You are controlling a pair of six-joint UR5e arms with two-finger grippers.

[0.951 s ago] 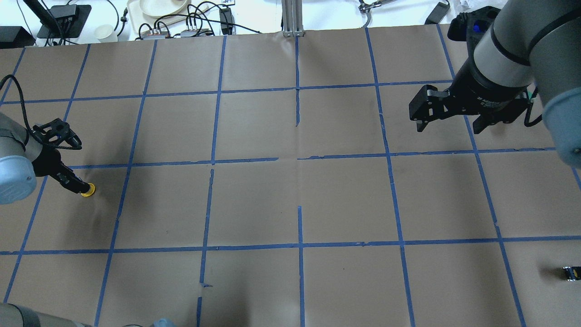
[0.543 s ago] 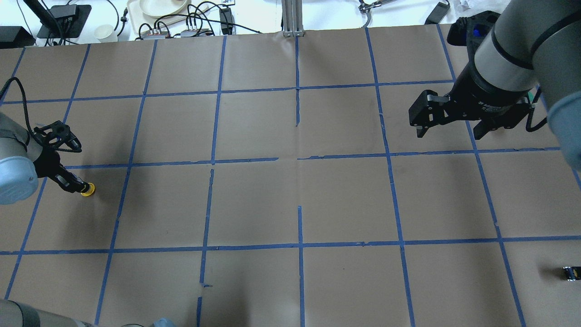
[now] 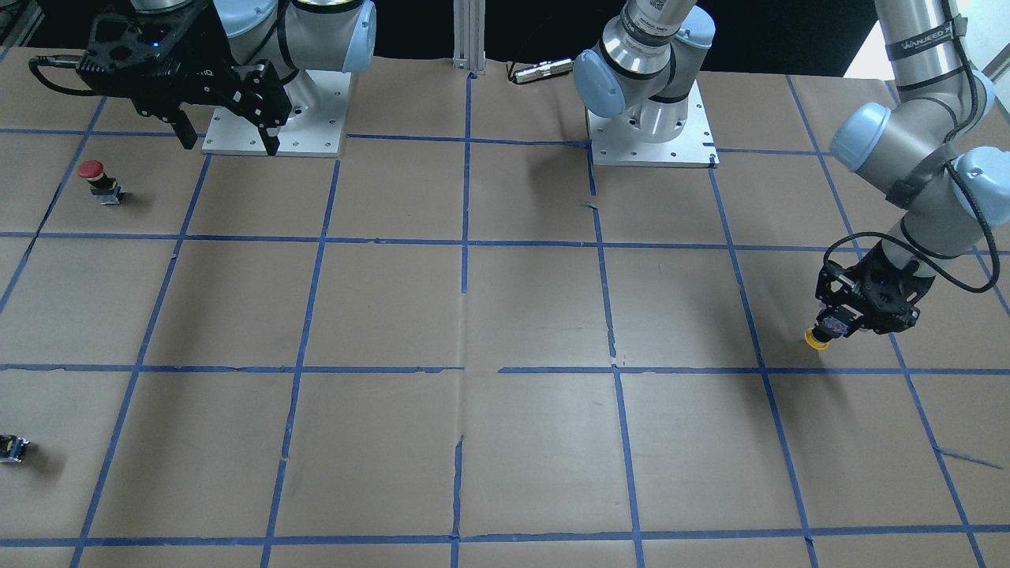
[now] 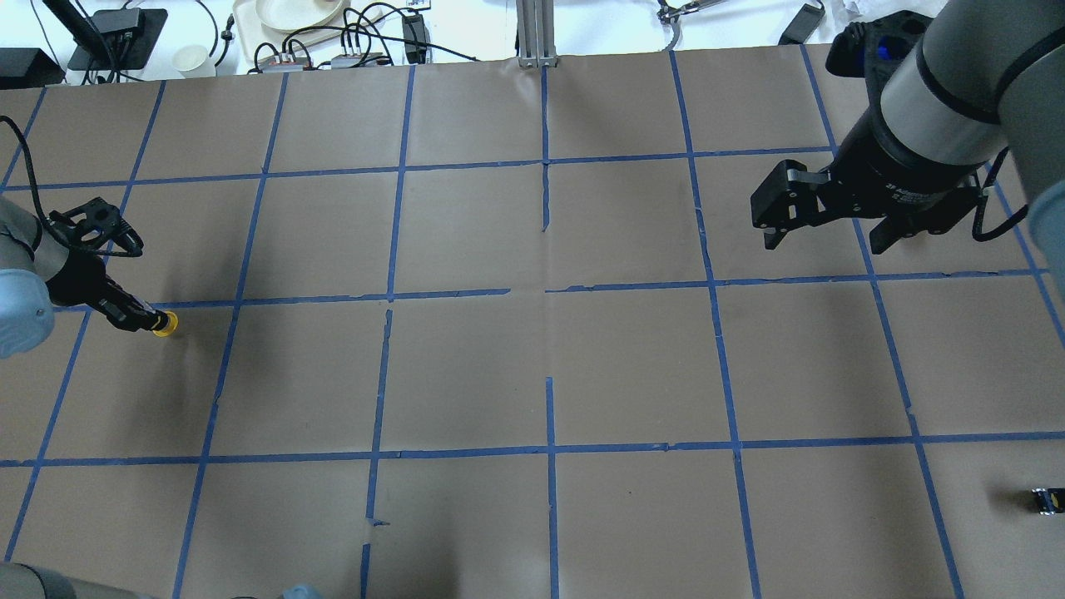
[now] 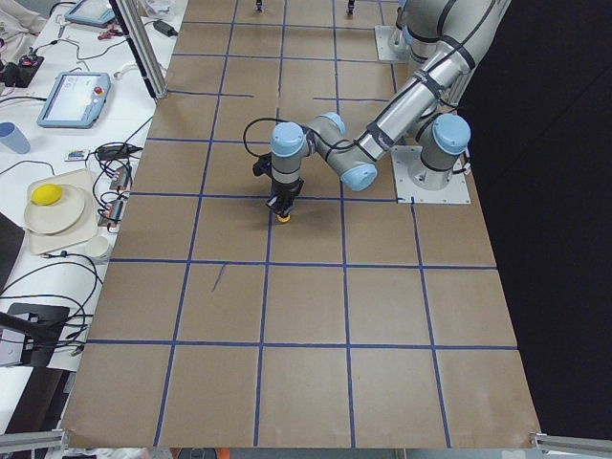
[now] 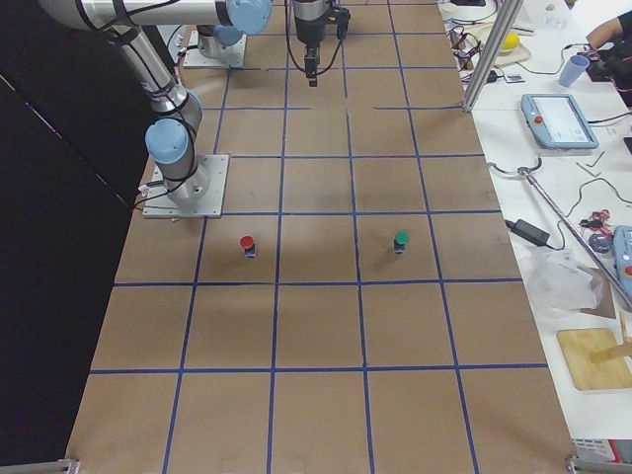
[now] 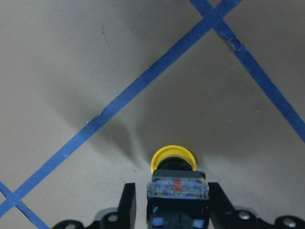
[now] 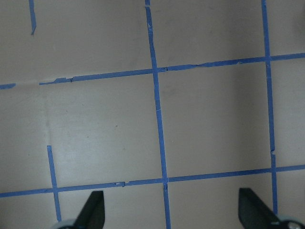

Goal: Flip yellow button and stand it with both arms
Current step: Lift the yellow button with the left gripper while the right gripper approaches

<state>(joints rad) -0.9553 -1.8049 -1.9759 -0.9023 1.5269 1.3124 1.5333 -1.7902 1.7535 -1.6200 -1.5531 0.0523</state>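
The yellow button [image 7: 173, 159] is held in my left gripper [image 7: 177, 210], which is shut on its black and grey body, with the yellow cap pointing down towards the paper. The button shows at the left in the overhead view [image 4: 165, 324], at the right in the front-facing view [image 3: 816, 339] and near the middle in the left side view [image 5: 284, 219]. The left gripper [image 4: 140, 317] [image 3: 838, 323] stands just above a blue tape line. I cannot tell whether the cap touches the table. My right gripper [image 4: 824, 237] [image 3: 229, 140] [image 8: 174, 212] is open and empty, high over the far right of the table.
A red-capped button [image 3: 95, 177] [image 6: 247, 244] stands near the right arm's base. A green-capped one [image 6: 400, 240] stands further out. A tiny black part with a yellow label [image 4: 1047, 499] [image 3: 12, 447] lies at the right edge. Cables and dishes [image 4: 291, 17] lie beyond the far edge.
My left gripper has carried the yellow button a little away from the robot, up to the blue tape line. The right gripper has drifted slightly and stayed open.
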